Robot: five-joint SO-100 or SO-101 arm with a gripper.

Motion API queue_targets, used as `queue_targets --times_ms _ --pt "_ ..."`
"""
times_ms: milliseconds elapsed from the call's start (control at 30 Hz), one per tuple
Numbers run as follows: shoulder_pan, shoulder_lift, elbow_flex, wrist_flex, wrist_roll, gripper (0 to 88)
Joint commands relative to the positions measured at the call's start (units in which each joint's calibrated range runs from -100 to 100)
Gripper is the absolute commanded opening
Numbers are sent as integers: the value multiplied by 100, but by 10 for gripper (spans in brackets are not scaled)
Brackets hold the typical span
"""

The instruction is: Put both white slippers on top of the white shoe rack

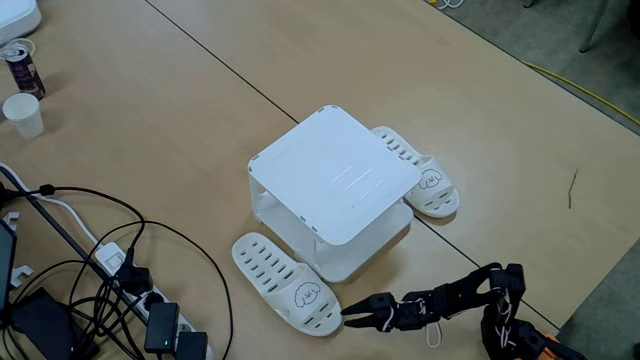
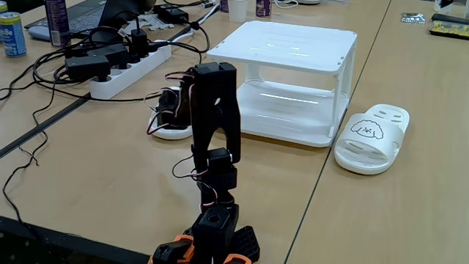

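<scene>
While the gripper [image 1: 352, 312] reaches, seemingly unclenched, at the toe of the near white slipper [image 1: 285, 282], grasping comes next, then lifting onto the bare-topped white shoe rack [image 1: 335, 178]; the other slipper [image 1: 420, 172] lies beyond.

The white shoe rack [image 1: 335, 180] looks like smooth plastic, and its flat top shines a little under the light. The white slippers [image 1: 287, 282] [image 2: 371, 137] look like soft matt plastic, one at 2 o'clock from the rack, one at 7. The table [image 1: 180, 140] looks like smooth pale wood.
</scene>
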Motion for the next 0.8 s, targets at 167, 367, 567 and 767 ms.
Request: queue_targets --times_ms 167,367,567,767 --pt "137 968 -1506 -120 42 195" --pt "261 1582 -2471 -120 42 218" --pt "433 2003 -3004 -120 42 218" --pt "565 2373 -3365 -120 42 218"
